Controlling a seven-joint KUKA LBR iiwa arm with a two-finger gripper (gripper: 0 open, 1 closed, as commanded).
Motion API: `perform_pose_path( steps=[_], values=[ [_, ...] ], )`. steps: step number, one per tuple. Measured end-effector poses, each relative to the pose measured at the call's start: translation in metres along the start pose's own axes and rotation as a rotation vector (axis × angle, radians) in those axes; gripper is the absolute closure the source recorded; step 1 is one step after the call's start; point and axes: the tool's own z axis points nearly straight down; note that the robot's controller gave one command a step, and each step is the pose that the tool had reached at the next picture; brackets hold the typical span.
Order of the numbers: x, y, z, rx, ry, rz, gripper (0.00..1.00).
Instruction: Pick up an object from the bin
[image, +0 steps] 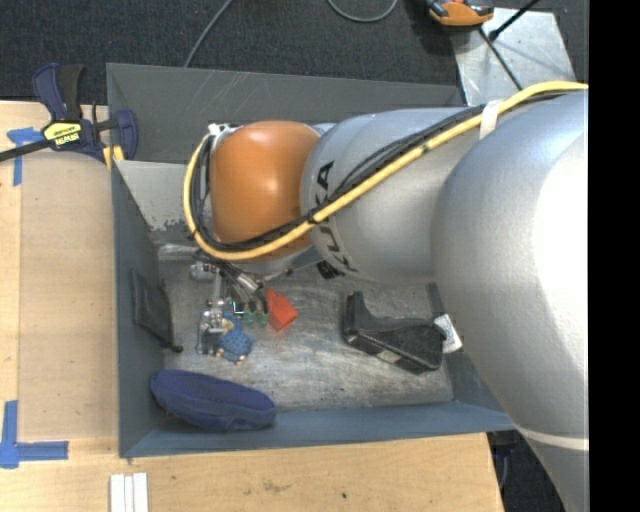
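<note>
The big grey arm (420, 200) comes in from the view's right & covers much of the bin (300, 425). Its orange cover (255, 180) sits over the back left part of the bin, w/ a yellow cable (330, 205) looped round it.

Under the cover the gripper (220, 318) hangs low, nr the bin floor, a bit left of the middle. Can't tell if it is open or closed; the parts there are too jumbled to make out.

A small blue thing (237, 346) lies on the floor right at the gripper's tip, on its front side. It looks to touch the gripper, but can't tell if it's grabbed.

Just right of the gripper is a red block (283, 312), w/ a tiny green bit (258, 319) between the two.

A black flat thing (152, 305) leans by the left wall. A dark blue pouch (210, 400) lies in the front left corner, nr the blue thing but apart from it. A black tool (395, 340) w/ a white tag lies on the right side, well apart from the gripper, its far end under the arm.
</note>
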Motion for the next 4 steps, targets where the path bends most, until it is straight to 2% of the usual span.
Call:
perform_pose_path(
  steps=[1,2,3,4],
  values=[
    [0.0,-0.086,0.064,0.001,-0.006,-0.12,0.0],
    [-0.035,-0.058,0.066,0.001,-0.01,-0.335,0.0],
    [-0.038,-0.055,0.063,-0.005,-0.027,-0.332,1.0],
    [-0.019,-0.071,-0.118,0.001,-0.019,-0.49,1.0]
  ],
)
